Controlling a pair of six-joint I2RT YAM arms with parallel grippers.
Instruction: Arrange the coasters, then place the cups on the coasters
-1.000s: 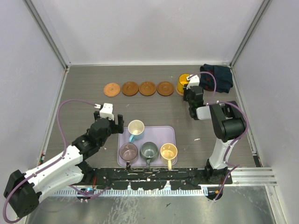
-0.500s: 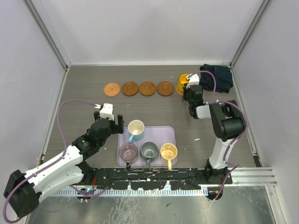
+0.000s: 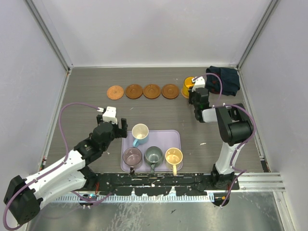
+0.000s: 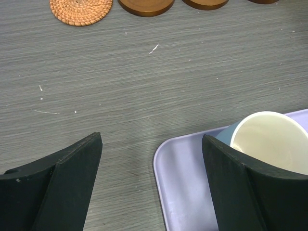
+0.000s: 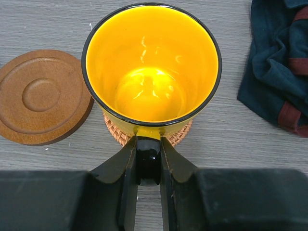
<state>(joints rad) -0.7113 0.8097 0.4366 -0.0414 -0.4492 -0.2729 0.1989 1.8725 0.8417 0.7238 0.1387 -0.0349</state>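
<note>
My right jaws clamp the orange cup [image 5: 151, 67] by its handle [image 5: 148, 163] to seat it on the coaster [image 5: 179, 137]; my left jaws hang open.

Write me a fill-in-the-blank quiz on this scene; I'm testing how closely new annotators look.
The right gripper is shut on the orange-yellow cup's ____.
The lavender tray holds ____ cups.
The left gripper, near the light blue cup, has its jaws ____.
Missing words: handle; four; open.
</note>
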